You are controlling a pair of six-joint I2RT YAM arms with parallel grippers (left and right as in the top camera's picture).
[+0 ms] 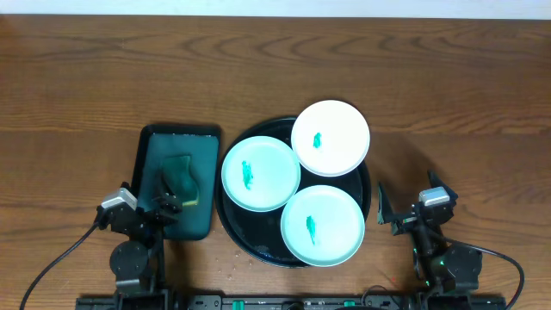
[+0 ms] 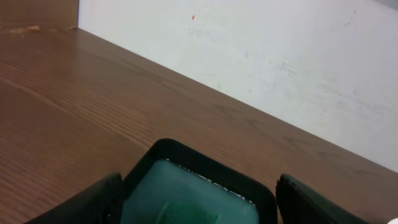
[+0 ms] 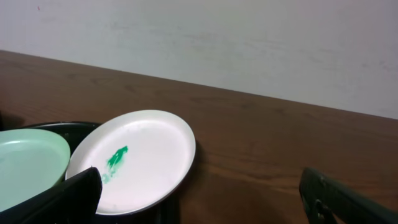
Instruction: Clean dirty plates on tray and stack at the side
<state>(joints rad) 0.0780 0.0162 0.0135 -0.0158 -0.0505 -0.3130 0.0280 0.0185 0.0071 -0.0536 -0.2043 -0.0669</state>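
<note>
Three dirty plates lie on the round black tray [image 1: 234, 226]: a white plate [image 1: 336, 129] at the back right, a mint plate [image 1: 269, 181] at the left and a mint plate [image 1: 331, 232] at the front. Each has a green smear at its centre. The white plate [image 3: 149, 155] and the edge of a mint plate [image 3: 28, 162] also show in the right wrist view. My left gripper [image 1: 153, 207] is open and empty over the near end of the teal tray. My right gripper [image 1: 411, 213] is open and empty, right of the black tray.
A dark teal rectangular tray [image 1: 202, 146] left of the black tray holds a green sponge [image 1: 179, 176]; its far end shows in the left wrist view [image 2: 186, 165]. A white wall [image 2: 280, 56] stands behind the table's far edge.
</note>
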